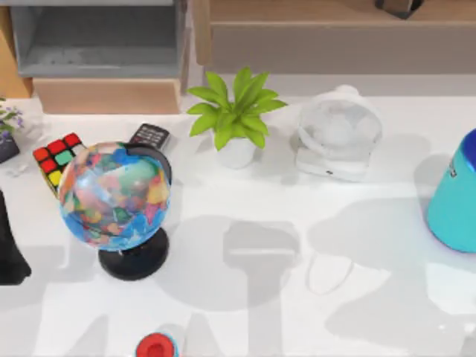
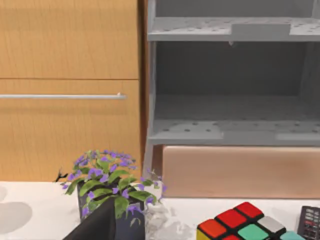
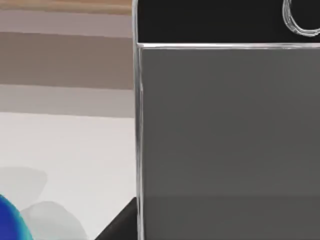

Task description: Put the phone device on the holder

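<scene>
The right fingers [image 3: 119,224] are apparently holding the phone [image 3: 225,130]. One dark finger is lying against its thin silver edge, and the phone is hiding the opposite one. The phone is standing just ahead of the fingers, with its grey screen facing the wrist camera, and its black bezel and round button are sitting at the end farthest from them. The tabletop [image 3: 65,150] is lying beyond it.

The phone is looking stiff, flat and fairly light, but its glass face and polished rim are probably making it slippery and easy to crack. I judge that pinching across the two long edges near the middle is safest, with moderate pressure, leaving the end away from the fingers free to slide into the holder [image 1: 338,137], which is waiting well apart beside the plant [image 1: 236,111].

The left arm [image 1: 9,249] is sitting parked at the tabletop's left edge.
</scene>
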Robot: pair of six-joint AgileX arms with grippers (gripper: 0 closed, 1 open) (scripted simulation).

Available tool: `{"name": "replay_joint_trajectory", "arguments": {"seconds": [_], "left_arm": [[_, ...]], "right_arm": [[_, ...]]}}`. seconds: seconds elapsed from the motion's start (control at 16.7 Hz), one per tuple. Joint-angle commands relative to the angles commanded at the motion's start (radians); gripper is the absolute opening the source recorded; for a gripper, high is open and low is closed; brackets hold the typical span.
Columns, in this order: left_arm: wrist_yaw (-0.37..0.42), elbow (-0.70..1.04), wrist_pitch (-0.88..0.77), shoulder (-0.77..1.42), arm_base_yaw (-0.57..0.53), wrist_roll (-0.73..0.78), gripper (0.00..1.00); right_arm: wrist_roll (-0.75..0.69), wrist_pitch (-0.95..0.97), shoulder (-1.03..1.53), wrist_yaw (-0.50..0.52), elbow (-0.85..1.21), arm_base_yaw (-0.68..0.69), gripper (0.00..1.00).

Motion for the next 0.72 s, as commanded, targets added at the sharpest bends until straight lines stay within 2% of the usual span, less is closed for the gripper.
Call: {"name": "replay_joint_trajectory", "arguments": {"seconds": [0.24, 0.72], "left_arm": [[0.000, 0.000, 0.000, 0.000, 0.000, 0.000, 1.00], [0.000, 0.000, 0.000, 0.000, 0.000, 0.000, 1.00]], "right_arm": [[-0.016, 0.001, 0.011, -0.003, -0.051, -0.048, 0.00], [-0.015, 0.012, 0.015, -0.002, -0.040, -0.031, 0.00]]}}
